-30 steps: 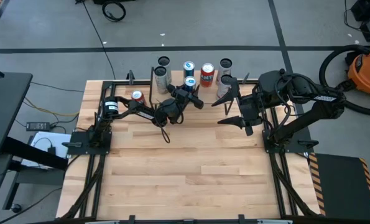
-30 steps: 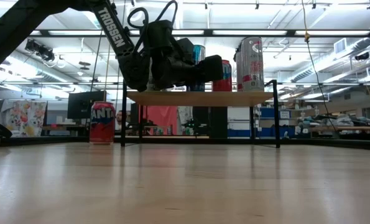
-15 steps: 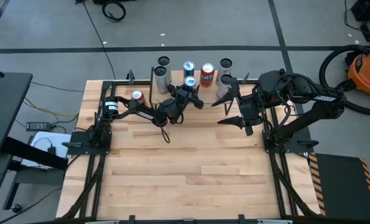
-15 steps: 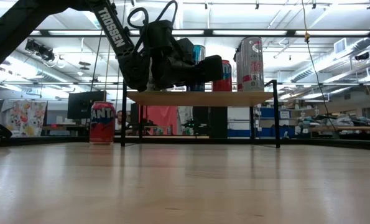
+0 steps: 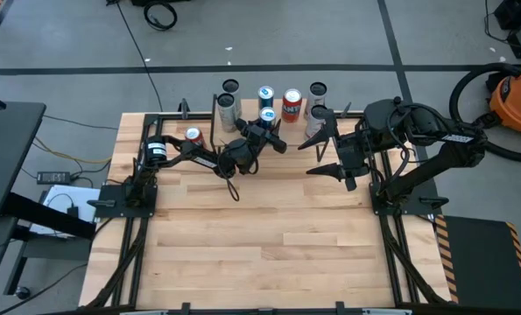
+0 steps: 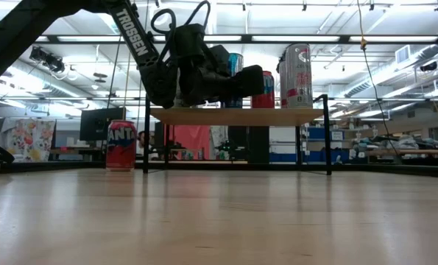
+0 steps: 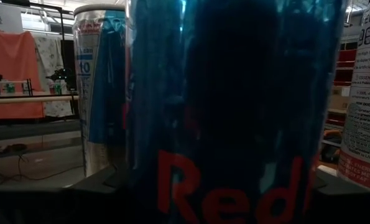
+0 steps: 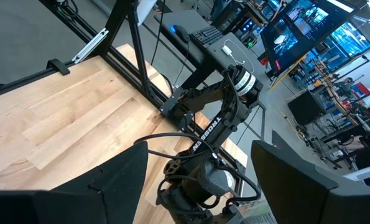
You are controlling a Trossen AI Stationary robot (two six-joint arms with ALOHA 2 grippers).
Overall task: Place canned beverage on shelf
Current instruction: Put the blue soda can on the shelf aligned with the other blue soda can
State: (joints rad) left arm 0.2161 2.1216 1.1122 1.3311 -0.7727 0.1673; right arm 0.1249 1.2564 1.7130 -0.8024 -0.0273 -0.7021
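At the front edge of the shelf, the left gripper has its fingers on either side of a blue can, which fills the left wrist view; they look clamped on it, though contact is hard to confirm. The can stands on the shelf board among 6 other cans, a red can and a tall silver can just beside it. The right gripper hangs with its fingers spread wide, holding nothing, near the shelf's right end.
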